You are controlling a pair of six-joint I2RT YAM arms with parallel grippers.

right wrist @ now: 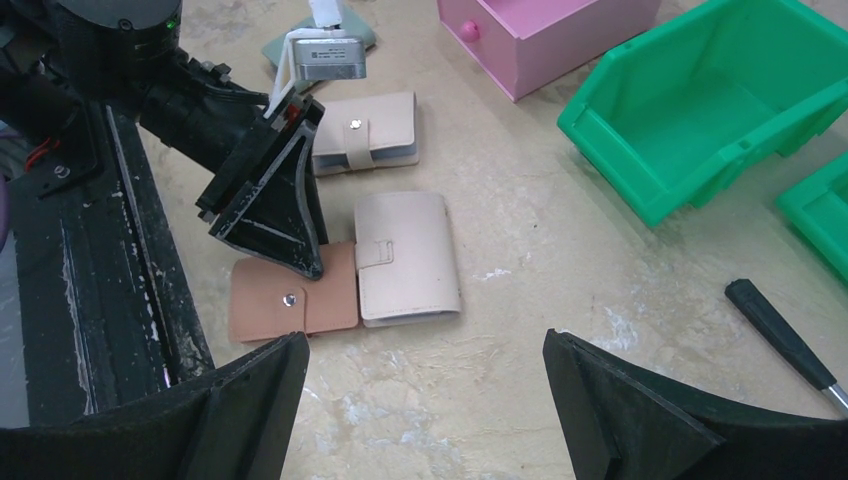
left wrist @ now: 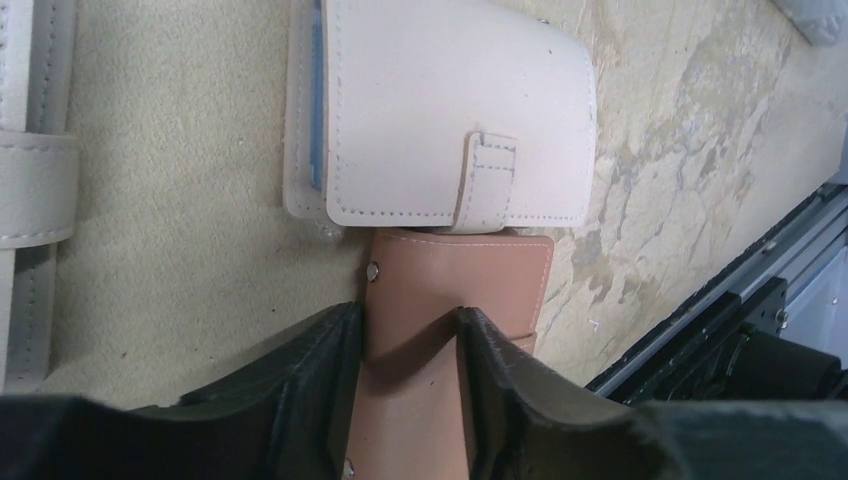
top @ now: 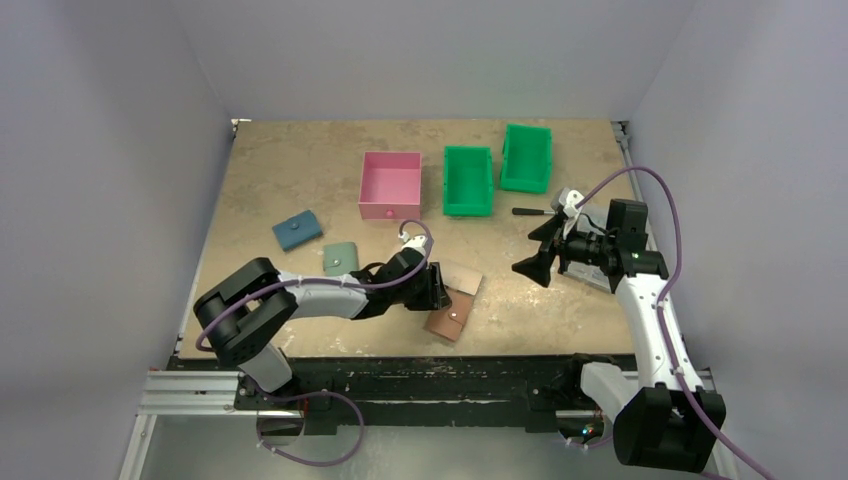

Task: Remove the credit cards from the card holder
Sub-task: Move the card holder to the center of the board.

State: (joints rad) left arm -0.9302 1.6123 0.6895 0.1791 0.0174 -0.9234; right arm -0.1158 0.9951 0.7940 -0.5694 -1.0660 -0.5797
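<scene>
The reddish-brown card holder (top: 447, 322) lies flat and snapped closed near the table's front edge, touching a beige wallet (top: 462, 280). My left gripper (top: 437, 288) is down on it. In the left wrist view the gripper (left wrist: 408, 312) has one fingertip at the card holder's (left wrist: 450, 280) left edge and the other resting on its leather, with a gap between them. The right wrist view shows the holder (right wrist: 290, 300) under that finger. No credit cards show. My right gripper (top: 535, 248) hovers wide open to the right, and in its own view it (right wrist: 425, 345) holds nothing.
A second beige wallet (right wrist: 365, 135) lies to the left of the first (right wrist: 405, 255). A sage green wallet (top: 340, 258) and a blue one (top: 297, 231) sit left. A pink box (top: 390, 185) and two green bins (top: 467, 180) (top: 526, 158) stand at the back. A black-handled tool (top: 530, 211) lies near the right arm.
</scene>
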